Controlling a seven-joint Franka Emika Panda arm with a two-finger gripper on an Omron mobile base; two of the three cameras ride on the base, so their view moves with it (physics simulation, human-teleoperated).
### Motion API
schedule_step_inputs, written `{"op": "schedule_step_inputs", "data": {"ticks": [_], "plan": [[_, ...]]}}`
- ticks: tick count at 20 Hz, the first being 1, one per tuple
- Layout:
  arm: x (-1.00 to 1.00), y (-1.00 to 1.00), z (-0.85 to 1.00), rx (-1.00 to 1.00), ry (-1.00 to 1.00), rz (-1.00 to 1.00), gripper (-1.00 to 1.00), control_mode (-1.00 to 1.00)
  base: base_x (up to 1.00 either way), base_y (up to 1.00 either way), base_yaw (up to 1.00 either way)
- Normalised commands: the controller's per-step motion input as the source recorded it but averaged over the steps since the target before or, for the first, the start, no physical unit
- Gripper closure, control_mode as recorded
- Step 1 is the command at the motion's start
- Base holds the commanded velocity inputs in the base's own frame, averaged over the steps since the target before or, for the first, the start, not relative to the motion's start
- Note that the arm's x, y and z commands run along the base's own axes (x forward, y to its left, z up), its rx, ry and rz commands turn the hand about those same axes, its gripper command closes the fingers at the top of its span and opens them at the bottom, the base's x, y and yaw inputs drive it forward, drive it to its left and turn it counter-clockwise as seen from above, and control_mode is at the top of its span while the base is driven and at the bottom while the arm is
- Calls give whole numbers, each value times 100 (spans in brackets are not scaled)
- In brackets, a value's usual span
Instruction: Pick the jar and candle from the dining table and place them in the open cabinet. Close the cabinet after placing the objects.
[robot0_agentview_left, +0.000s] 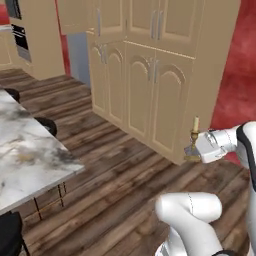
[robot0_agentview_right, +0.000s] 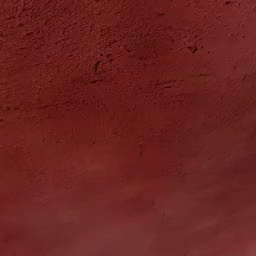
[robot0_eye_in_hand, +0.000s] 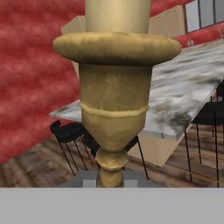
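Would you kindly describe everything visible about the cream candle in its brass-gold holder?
The cream candle in its brass-gold holder stands upright, clamped low on its stem by the white arm's two-finger gripper, off the floor in front of the tall light-tan wooden cabinet. In the hand view the holder shows a wide, rounded drip collar, a tapering cup with a raised ring, and a narrow knobbed stem between the grey fingertips. The metal looks dull and slightly mottled. The wax stick is smooth and unlit.
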Motion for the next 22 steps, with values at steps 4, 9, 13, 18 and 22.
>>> {"op": "schedule_step_inputs", "data": {"ticks": [4,9,13,18,22], "plan": [[0,0,0,0,0,0,100,100,99,-4,23],[0,0,0,0,0,0,100,100,96,7,12],[0,0,0,0,0,0,100,100,92,9,16],[0,0,0,0,0,0,100,100,65,-9,46],[0,0,0,0,0,0,100,100,21,-17,53]]}}
